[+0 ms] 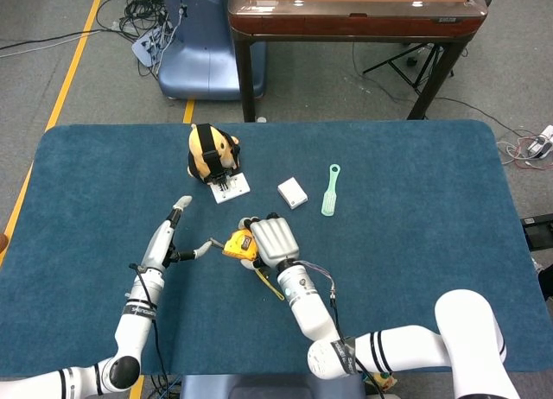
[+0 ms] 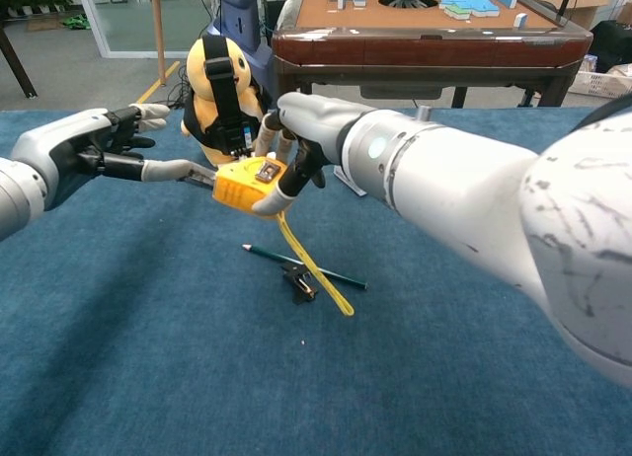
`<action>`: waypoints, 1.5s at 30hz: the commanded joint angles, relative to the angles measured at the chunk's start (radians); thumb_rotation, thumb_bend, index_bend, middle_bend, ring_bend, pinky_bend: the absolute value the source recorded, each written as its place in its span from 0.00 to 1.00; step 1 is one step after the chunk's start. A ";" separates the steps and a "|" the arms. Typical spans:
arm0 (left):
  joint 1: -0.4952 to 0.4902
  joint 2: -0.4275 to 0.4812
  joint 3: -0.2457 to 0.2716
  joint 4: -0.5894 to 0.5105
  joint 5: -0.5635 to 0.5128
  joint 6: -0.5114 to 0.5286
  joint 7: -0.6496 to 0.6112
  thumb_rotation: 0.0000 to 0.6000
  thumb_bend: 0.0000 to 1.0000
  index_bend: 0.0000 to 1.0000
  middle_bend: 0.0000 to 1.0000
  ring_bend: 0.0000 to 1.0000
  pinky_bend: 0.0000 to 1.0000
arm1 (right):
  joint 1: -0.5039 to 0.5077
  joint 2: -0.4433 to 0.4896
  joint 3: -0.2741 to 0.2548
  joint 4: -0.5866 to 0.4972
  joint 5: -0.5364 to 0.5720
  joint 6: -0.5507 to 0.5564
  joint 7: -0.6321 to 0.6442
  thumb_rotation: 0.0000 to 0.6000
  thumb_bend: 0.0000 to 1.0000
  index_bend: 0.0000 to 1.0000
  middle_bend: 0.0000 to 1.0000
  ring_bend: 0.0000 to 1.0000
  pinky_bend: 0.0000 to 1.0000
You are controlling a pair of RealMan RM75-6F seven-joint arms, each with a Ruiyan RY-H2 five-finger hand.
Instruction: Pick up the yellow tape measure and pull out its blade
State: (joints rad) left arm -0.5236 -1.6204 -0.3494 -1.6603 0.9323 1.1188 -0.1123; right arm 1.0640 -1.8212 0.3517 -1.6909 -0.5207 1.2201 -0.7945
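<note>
My right hand [image 1: 272, 239] [image 2: 306, 130] grips the yellow tape measure [image 1: 236, 243] [image 2: 247, 185] from the right side and holds it clear of the blue table. A yellow strip [image 2: 316, 268] hangs from the case down to the cloth. My left hand [image 1: 168, 243] [image 2: 89, 150] is to the left of the case. One finger stretches toward the case while the others are spread. A short dark length of blade [image 2: 202, 177] spans from that fingertip to the case's left side.
A green pencil [image 2: 341, 275] and a small black clip [image 2: 298, 281] lie under the tape measure. A yellow plush toy [image 1: 210, 151] [image 2: 219, 91] sits behind it. Further right lie a white box [image 1: 292, 192] and a pale green brush [image 1: 331, 190].
</note>
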 commanded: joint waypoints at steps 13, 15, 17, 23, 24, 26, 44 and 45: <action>0.012 0.024 0.003 0.013 -0.009 -0.009 -0.004 1.00 0.27 0.20 0.00 0.00 0.00 | 0.000 0.003 -0.001 -0.003 0.003 0.003 -0.002 1.00 0.99 0.79 0.78 0.71 0.23; 0.012 0.025 0.004 0.016 -0.008 -0.013 -0.007 1.00 0.28 0.25 0.00 0.00 0.00 | -0.001 0.003 0.000 0.000 0.005 0.001 0.000 1.00 0.99 0.79 0.78 0.72 0.23; 0.013 0.027 0.004 0.019 -0.007 -0.016 -0.009 1.00 0.29 0.30 0.00 0.00 0.00 | -0.001 0.004 0.000 0.002 0.008 -0.001 0.000 1.00 0.99 0.79 0.78 0.72 0.23; 0.012 0.034 0.007 0.022 0.001 -0.027 -0.015 1.00 0.34 0.42 0.00 0.00 0.00 | -0.002 0.004 0.000 0.007 0.007 -0.005 0.005 1.00 0.99 0.79 0.78 0.72 0.23; 0.012 0.036 0.007 0.021 0.001 -0.030 -0.017 1.00 0.35 0.43 0.00 0.00 0.00 | -0.002 0.005 0.000 0.008 0.007 -0.006 0.006 1.00 0.99 0.79 0.78 0.72 0.23; 0.011 0.038 0.008 0.020 0.002 -0.035 -0.019 1.00 0.36 0.46 0.00 0.00 0.00 | -0.003 0.006 0.001 0.009 0.006 -0.006 0.008 1.00 0.99 0.79 0.78 0.72 0.23; 0.011 0.038 0.011 0.016 0.001 -0.040 -0.032 1.00 0.49 0.54 0.00 0.00 0.00 | -0.006 0.010 0.004 0.015 0.016 -0.006 0.012 1.00 0.99 0.79 0.78 0.72 0.23; 0.013 0.039 0.011 0.015 0.003 -0.039 -0.034 1.00 0.49 0.54 0.00 0.00 0.00 | -0.006 0.012 0.003 0.014 0.016 -0.005 0.012 1.00 0.99 0.79 0.78 0.72 0.23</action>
State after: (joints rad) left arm -0.5116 -1.5821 -0.3385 -1.6449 0.9341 1.0791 -0.1455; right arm 1.0580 -1.8097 0.3553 -1.6765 -0.5044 1.2146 -0.7824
